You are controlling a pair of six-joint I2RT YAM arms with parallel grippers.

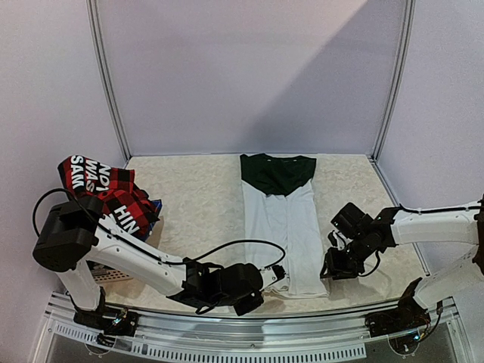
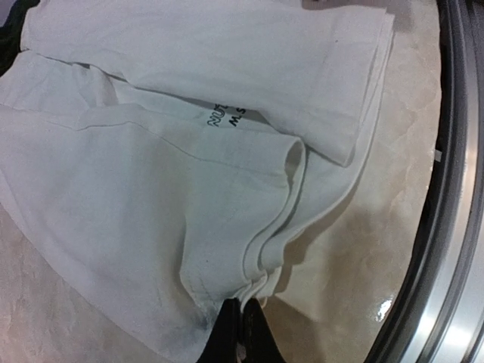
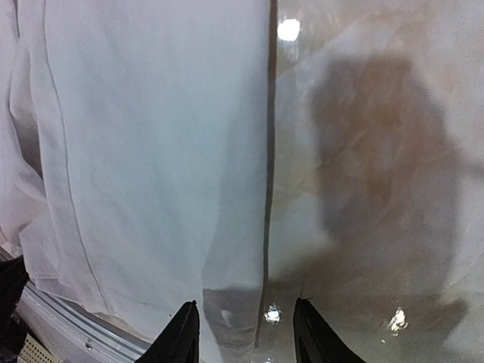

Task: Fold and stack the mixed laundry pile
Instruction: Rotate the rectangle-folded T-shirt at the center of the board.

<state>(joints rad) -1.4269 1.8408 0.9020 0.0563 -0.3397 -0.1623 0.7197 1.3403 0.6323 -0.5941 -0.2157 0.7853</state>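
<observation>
- Lying lengthwise on the beige marbled table [image 1: 197, 197]: soft white T-shirt [image 1: 283, 219] with dark green top, folded narrow.
- Pinching its near left corner with the left claw [image 2: 243, 321], fingers pressed together on cloth.
- Held spread at its right edge: right claw [image 3: 246, 333].
- Heaped far left: red-black plaid shirt [image 1: 106, 189] with white lettering.

Top camera looks down from behind; both wrist cameras (very close) share the white T-shirt [image 2: 151, 212]

Tally: 1 white-and-green T-shirt [image 1: 283, 219]; 1 red-black plaid shirt [image 1: 106, 193]; 1 basket [image 1: 112, 276]; 2 grippers: left gripper [image 1: 280, 277], right gripper [image 1: 333, 270].
</observation>
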